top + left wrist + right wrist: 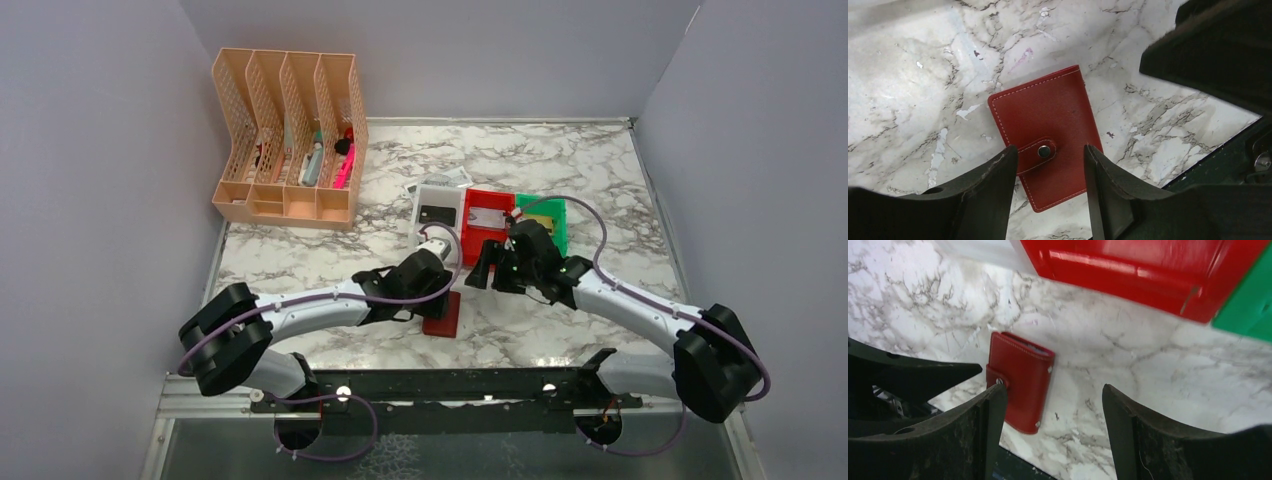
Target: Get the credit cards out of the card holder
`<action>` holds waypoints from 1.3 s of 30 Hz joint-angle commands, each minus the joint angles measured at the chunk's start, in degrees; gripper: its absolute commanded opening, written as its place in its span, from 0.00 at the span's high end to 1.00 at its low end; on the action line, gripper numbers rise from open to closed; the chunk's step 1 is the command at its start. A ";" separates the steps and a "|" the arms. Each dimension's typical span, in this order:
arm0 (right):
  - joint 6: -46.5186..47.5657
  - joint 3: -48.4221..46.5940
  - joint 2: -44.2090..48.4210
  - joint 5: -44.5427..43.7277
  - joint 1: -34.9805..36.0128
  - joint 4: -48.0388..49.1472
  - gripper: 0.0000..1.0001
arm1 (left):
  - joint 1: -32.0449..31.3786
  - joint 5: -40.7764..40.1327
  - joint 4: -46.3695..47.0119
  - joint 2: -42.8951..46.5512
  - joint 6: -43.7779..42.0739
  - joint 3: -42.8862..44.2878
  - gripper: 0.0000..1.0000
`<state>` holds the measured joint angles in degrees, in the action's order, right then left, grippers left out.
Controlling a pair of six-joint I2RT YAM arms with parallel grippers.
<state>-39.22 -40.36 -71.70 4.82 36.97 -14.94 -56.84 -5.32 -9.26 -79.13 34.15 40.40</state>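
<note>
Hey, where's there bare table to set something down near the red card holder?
Bare marble lies left of the card holder, between the peach organizer and the left arm, and right of the green bin. Crowded at the centre: the white bin, the red bin, the left gripper and the right gripper.

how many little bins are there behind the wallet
3, side by side: white bin on the left, red bin in the middle, green bin on the right.

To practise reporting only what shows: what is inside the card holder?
The card holder lies shut on the table, its strap snapped over the cover. Any cards inside are covered.
</note>
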 commanded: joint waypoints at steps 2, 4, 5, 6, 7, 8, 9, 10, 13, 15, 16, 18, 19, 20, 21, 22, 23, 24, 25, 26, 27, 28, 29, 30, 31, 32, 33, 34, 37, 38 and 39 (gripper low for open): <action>-9.40 7.98 5.95 7.38 0.11 10.13 0.28 | -1.94 -3.95 -4.48 -2.28 -1.88 3.36 0.49; -10.01 9.23 5.62 8.87 0.12 11.12 0.29 | -2.39 -4.39 -5.42 -3.05 -2.06 4.09 0.50; -10.20 9.40 5.14 9.54 0.12 11.04 0.30 | -2.71 -5.01 -6.10 -3.41 -2.07 4.53 0.50; -10.24 9.54 4.68 10.20 0.12 11.13 0.31 | -2.99 -5.57 -6.81 -3.69 -2.05 4.92 0.51; -10.26 9.64 4.34 10.73 0.12 11.16 0.31 | -3.20 -6.14 -7.45 -3.99 -2.18 5.39 0.51; -10.35 9.84 4.01 10.96 0.12 11.35 0.31 | -3.43 -6.70 -8.04 -4.20 -2.23 5.71 0.51; -10.53 10.16 3.80 11.18 0.12 11.82 0.31 | -3.63 -7.28 -8.58 -4.36 -2.27 5.86 0.51; -10.85 10.58 3.62 11.44 0.12 12.43 0.31 | -3.75 -7.67 -8.94 -4.44 -2.20 5.80 0.51; -11.37 11.17 2.56 12.90 0.12 14.30 0.31 | -3.78 -7.90 -9.28 -4.94 -1.92 5.42 0.49; -11.24 10.72 1.28 13.69 0.12 14.52 0.31 | -3.88 -8.38 -9.29 -5.52 -1.62 5.22 0.49; -11.15 10.64 0.57 14.27 0.12 14.83 0.31 | -3.85 -8.65 -9.28 -5.66 -1.62 5.16 0.49; -11.45 10.99 -1.03 15.60 0.12 16.13 0.30 | -3.88 -8.84 -9.25 -5.98 -1.70 5.07 0.49; -11.74 11.19 -1.78 16.36 0.12 16.89 0.30 | -3.89 -8.60 -9.28 -6.26 -1.94 5.12 0.49; -12.06 11.59 -2.42 17.15 0.12 17.85 0.30 | -3.89 -8.31 -9.40 -6.68 -2.05 5.12 0.49; -12.44 12.00 -2.97 17.87 0.12 18.92 0.30 | -3.89 -8.04 -9.49 -6.99 -2.03 5.03 0.49; -12.83 12.36 -3.34 18.28 0.12 19.81 0.30 | -3.83 -7.96 -9.52 -7.36 -1.94 4.85 0.50; -13.02 12.63 -3.57 18.49 0.20 20.58 0.30 | -3.96 -8.06 -9.50 -7.63 -1.79 4.58 0.50; -13.23 12.91 -3.81 18.62 0.21 21.19 0.31 | -4.06 -8.30 -9.46 -7.80 -1.53 4.33 0.51; -13.20 12.89 -4.30 18.69 0.21 21.46 0.30 | -4.13 -8.56 -9.40 -8.14 -1.47 4.23 0.52; -13.13 12.79 -4.77 18.95 0.25 21.64 0.30 | -4.11 -8.83 -9.43 -8.53 -1.52 4.17 0.54; -12.94 12.62 -5.40 19.42 0.29 21.75 0.30 | -4.20 -9.01 -9.54 -8.84 -1.63 4.21 0.55; -12.78 12.40 -6.14 19.96 0.29 21.84 0.30 | -4.24 -9.19 -9.52 -9.13 -1.73 4.24 0.58; -12.66 12.15 -6.77 20.45 0.34 21.89 0.30 | -4.24 -9.32 -9.50 -9.38 -1.73 4.26 0.60; -12.45 11.93 -7.38 20.87 0.42 21.94 0.30 | -4.24 -9.42 -9.54 -9.60 -1.57 4.29 0.63; -12.27 11.70 -7.74 21.12 0.51 21.97 0.30 | -4.26 -9.44 -9.55 -9.76 -1.67 4.39 0.66; -12.14 11.56 -7.94 21.19 0.55 21.86 0.30 | -4.32 -9.44 -9.52 -9.95 -1.79 4.61 0.69; -12.21 11.53 -8.01 21.18 0.60 21.59 0.30 | -4.33 -9.51 -9.50 -10.05 -1.81 4.66 0.72; -12.34 11.61 -7.81 21.13 0.64 21.52 0.30 | -4.33 -9.48 -9.52 -10.12 -1.85 4.91 0.75; -13.14 12.74 -7.33 20.68 0.73 22.96 0.30 | -4.33 -8.88 -9.43 -10.15 -1.60 4.99 0.82; -13.25 12.90 -7.45 20.85 0.73 23.62 0.30 | -4.33 -8.76 -9.45 -10.24 -1.55 4.98 0.84; -13.31 12.89 -7.86 21.13 0.73 24.11 0.30 | -4.33 -8.67 -9.45 -10.33 -1.54 5.02 0.85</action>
<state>-51.64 -27.94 -79.40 24.12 37.23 5.67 -60.88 -12.95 -16.86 -86.83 32.93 45.98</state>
